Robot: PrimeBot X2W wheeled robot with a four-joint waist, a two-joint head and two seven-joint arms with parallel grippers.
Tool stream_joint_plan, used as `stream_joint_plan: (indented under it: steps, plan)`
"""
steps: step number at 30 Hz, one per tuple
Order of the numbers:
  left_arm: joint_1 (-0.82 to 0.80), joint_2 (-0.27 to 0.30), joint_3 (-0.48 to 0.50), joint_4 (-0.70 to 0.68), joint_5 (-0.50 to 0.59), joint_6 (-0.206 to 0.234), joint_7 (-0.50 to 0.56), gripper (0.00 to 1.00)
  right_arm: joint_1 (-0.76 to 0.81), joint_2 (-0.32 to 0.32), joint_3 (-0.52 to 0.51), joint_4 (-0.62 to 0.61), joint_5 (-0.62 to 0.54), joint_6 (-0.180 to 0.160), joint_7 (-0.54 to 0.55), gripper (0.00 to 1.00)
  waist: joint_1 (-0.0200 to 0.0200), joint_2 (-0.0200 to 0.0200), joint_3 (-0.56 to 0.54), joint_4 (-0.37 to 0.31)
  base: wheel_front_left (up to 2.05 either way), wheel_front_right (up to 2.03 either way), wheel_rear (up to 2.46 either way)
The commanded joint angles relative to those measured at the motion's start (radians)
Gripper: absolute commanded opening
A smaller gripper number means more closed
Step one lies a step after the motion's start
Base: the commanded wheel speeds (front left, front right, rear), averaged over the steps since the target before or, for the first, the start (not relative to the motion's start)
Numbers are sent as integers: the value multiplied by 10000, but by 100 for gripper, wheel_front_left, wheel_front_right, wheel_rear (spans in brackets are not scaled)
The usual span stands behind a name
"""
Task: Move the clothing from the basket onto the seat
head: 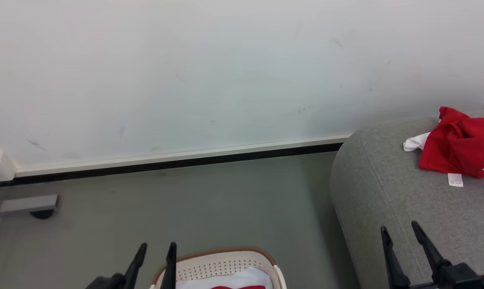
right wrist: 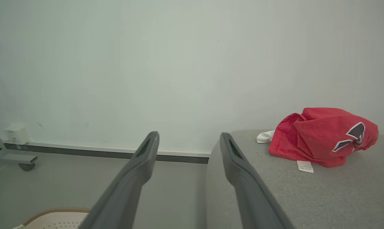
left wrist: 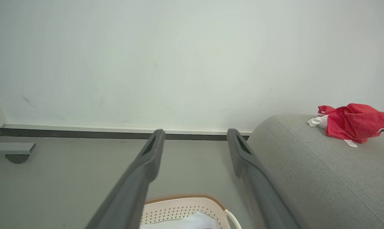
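Red crumpled garment (head: pixel 462 144) on light-grey fabric sofa (head: pixel 386 188), right of frame; perforated cream plastic basket (head: pixel 225 267), bottom centre. Left hand (head: pixel 158 245), right hand (head: pixel 399 226): spread, empty.

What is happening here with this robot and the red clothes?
A two-armed robot is moving clothing from a basket to a sofa. One red garment with white trim lies crumpled on the grey sofa. More cloth, white with some red, lies in the cream laundry basket on the floor. The left pincer near the basket rim and the right pincer before the sofa are both open and hold nothing.
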Motion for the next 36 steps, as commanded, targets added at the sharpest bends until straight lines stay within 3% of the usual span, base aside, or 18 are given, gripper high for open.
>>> stream_joint_plan:
  steps: [1,17,36]
  plan:
    - [185,-43,121,10,167,-60,-3,100,157,-6,7,61,52,-25,-1,100,2,0,-38,34,0,0,0]
    - [796,-873,1452,215,1110,-837,-4,100,453,161,293,430,279,-25,-1,100,2,0,-167,105,0,0,0]
    - [643,-1038,1791,322,1486,-1176,-5,100,265,162,357,360,444,-25,-1,100,2,0,-70,120,0,0,0]
